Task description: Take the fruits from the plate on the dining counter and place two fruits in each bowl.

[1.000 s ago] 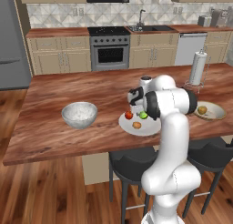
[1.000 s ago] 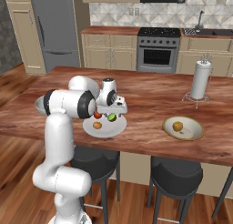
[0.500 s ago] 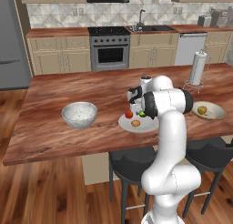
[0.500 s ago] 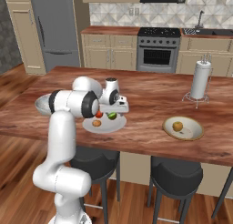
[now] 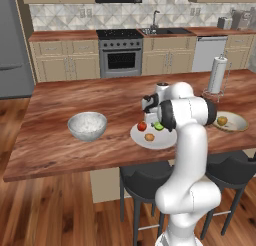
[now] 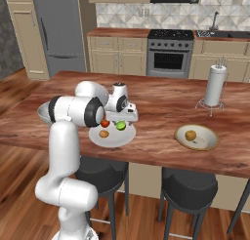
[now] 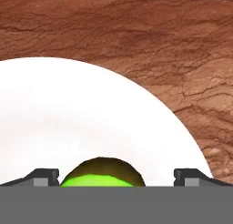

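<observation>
On the dining counter (image 5: pixel 75 97) lies the white plate (image 5: pixel 162 141) (image 6: pixel 117 140) (image 7: pixel 68 118) with three fruits: a red one (image 5: pixel 142 125) (image 6: pixel 105 123), a bright green one (image 5: pixel 159 126) (image 6: pixel 120 125) (image 7: pixel 102 173) and an orange one (image 5: pixel 149 137) (image 6: pixel 103 133). My gripper (image 5: pixel 156 121) (image 6: pixel 122 120) (image 7: pixel 117 177) hangs low over the plate, open, its fingertips (image 7: pixel 45 176) on either side of the green fruit and apart from it. The grey-white bowl (image 5: pixel 87 126) (image 6: pixel 44 113) stands to the left. The beige bowl (image 5: pixel 235 123) (image 6: pixel 205 141) to the right holds a yellowish fruit (image 5: pixel 222 121) (image 6: pixel 190 135).
A paper towel holder (image 5: pixel 217 75) (image 6: pixel 215 85) stands on the counter behind the beige bowl. Dark stools (image 5: pixel 142 182) (image 6: pixel 188 188) sit under the counter's near edge. The stove (image 5: pixel 120 55) and beige cabinets line the back wall.
The hand has risen a little over the green fruit. Its jaws stay open and the fruits have moved slightly.
</observation>
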Controlling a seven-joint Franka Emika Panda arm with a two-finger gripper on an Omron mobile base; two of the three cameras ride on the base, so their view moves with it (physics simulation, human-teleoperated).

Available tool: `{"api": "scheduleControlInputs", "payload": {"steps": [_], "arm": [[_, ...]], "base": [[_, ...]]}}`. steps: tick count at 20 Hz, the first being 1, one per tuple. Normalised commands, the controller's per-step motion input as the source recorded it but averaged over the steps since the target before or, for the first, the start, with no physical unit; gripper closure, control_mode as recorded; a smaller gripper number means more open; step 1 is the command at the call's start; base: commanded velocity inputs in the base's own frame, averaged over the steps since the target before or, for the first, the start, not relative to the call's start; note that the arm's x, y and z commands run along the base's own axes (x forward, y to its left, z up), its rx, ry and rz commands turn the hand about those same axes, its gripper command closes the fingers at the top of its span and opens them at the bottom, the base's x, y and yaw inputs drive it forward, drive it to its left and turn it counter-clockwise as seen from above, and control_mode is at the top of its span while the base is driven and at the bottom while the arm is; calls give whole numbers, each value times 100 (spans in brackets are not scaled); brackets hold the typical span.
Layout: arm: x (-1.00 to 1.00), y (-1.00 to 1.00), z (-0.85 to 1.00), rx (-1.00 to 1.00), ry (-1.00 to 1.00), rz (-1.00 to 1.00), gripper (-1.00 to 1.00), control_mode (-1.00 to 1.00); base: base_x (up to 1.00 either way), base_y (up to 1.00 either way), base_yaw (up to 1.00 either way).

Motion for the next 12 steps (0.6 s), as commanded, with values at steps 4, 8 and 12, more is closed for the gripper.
{"api": "scheduleControlInputs", "payload": {"steps": [4,8,12], "arm": [[-36,0,0,0,-6,0,-100,-100],[0,0,0,0,-5,0,-100,-100],[37,0,0,0,-3,0,-100,-100]], "base": [[0,0,0],[0,0,0],[0,0,0]]}}
